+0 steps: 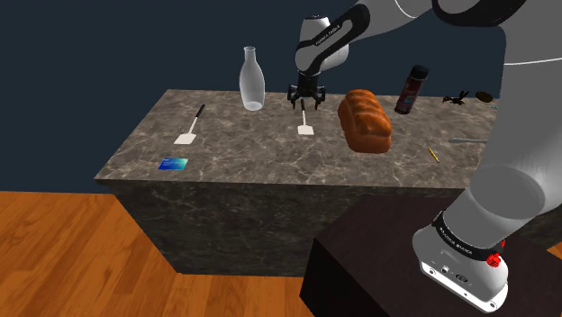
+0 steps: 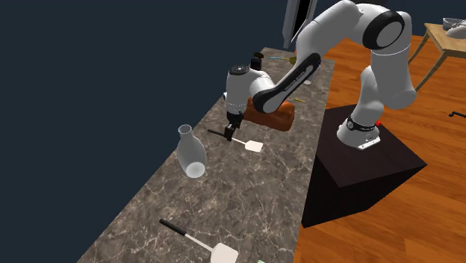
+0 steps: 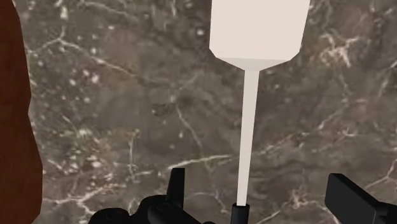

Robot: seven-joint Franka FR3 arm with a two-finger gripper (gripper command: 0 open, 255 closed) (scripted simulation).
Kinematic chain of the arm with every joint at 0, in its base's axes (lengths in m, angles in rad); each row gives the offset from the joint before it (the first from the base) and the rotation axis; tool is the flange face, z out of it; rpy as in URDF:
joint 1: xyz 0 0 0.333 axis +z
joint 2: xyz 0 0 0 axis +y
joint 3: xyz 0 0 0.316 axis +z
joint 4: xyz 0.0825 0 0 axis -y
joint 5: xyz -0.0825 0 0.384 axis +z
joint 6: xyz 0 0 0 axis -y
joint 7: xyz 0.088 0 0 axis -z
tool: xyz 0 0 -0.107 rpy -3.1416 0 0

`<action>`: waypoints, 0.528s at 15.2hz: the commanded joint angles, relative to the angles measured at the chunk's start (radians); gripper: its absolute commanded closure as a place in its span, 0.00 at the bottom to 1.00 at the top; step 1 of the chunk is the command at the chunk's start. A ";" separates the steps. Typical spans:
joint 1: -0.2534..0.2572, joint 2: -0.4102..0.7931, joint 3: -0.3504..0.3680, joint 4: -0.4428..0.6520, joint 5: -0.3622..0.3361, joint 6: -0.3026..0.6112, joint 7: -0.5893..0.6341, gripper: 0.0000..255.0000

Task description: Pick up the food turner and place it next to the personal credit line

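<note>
End effector (image 3: 257,177) spread wide, straddling white turner (image 3: 254,38) handle, untouched; arm (image 1: 326,34) lettering illegible.

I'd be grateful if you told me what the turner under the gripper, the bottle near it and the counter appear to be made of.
Turner: matte off-white blade and shaft with a dark grip; possibly plastic, though the plain look leaves it open. Bottle: clear glass, judging by its see-through body. Counter: dark stone, marble-like, with pale veining.

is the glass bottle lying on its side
No, the glass bottle stands upright on the marble counter.
</note>
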 commanded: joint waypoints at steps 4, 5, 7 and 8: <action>0.001 0.046 -0.004 0.003 -0.005 0.043 0.004 0.00; 0.001 0.046 -0.004 0.004 -0.005 0.043 0.004 0.00; 0.001 0.046 -0.004 0.004 -0.005 0.043 0.004 0.00; 0.001 0.046 -0.004 0.004 -0.005 0.043 0.004 0.00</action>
